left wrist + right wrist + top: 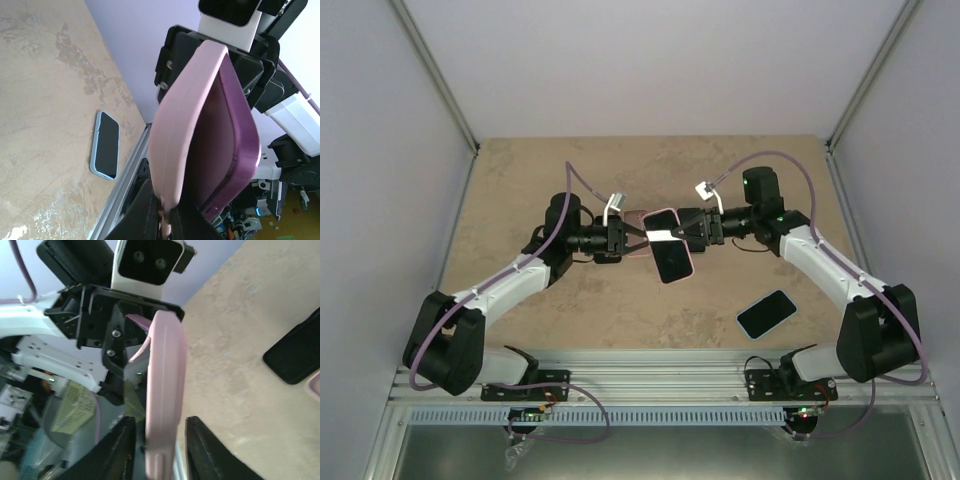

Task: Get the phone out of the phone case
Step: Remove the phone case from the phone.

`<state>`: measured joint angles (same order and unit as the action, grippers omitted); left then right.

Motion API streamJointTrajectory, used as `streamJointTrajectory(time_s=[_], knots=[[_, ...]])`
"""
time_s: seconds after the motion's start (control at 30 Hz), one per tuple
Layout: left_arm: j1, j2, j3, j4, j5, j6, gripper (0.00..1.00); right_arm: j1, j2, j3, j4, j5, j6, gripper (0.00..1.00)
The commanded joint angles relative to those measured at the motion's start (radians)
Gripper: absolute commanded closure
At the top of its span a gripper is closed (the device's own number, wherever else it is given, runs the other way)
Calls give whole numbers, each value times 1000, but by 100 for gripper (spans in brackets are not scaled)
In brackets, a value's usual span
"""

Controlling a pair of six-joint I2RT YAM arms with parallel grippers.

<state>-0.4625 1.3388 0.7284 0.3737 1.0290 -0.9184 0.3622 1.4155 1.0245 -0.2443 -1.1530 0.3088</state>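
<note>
I can read no lettering on either handset or on the cover at this resolution.

The pink phone case (pixel 658 219) hangs in the air between my two arms, above the middle of the table (pixel 570 180). My left gripper (pixel 167 215) pinches it by its left long edge. From the left wrist camera I look straight into its open side, and a phone with a dark screen is seated in it.

My right gripper (pixel 160 455) comes in from the opposite side, one finger on each flank of the case's edge. Thin dark slivers show between the fingers (pixel 202 452) and the pink rim, so I cannot tell whether that claw is pressing on it or only straddling it.

The phone (pixel 672 260), with a dark screen and a pink rim, shows in the overhead view in the held case, between the fingertips. On the right wrist camera it appears held up off the table.

A second handset in a light blue case (pixel 766 313) lies on the table near the right arm, well apart from both claws.
</note>
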Motion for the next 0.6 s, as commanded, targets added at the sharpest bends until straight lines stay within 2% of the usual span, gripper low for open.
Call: streamJointTrajectory(time_s=[0.0, 0.13, 0.2, 0.23, 0.33, 0.37, 0.43, 0.57], knots=[[3, -3, 69, -14, 44, 59, 100, -2, -49, -31, 89, -108, 63, 80], [3, 15, 118, -104, 38, 138, 100, -2, -64, -41, 123, -130, 94, 99], [2, 20, 134, -125, 36, 157, 100, -2, -69, -45, 151, -145, 121, 99], [3, 22, 142, -135, 33, 164, 97, -3, -72, -48, 168, -149, 137, 100], [14, 18, 158, -147, 38, 181, 64, -11, -90, -62, 235, -161, 207, 99], [25, 16, 160, -147, 41, 182, 57, -18, -97, -67, 268, -163, 235, 99], [55, 12, 165, -131, 62, 175, 48, -33, -107, -70, 314, -161, 278, 99], [122, -20, 155, -48, 105, 139, 39, -65, -119, -71, 384, -159, 354, 99]])
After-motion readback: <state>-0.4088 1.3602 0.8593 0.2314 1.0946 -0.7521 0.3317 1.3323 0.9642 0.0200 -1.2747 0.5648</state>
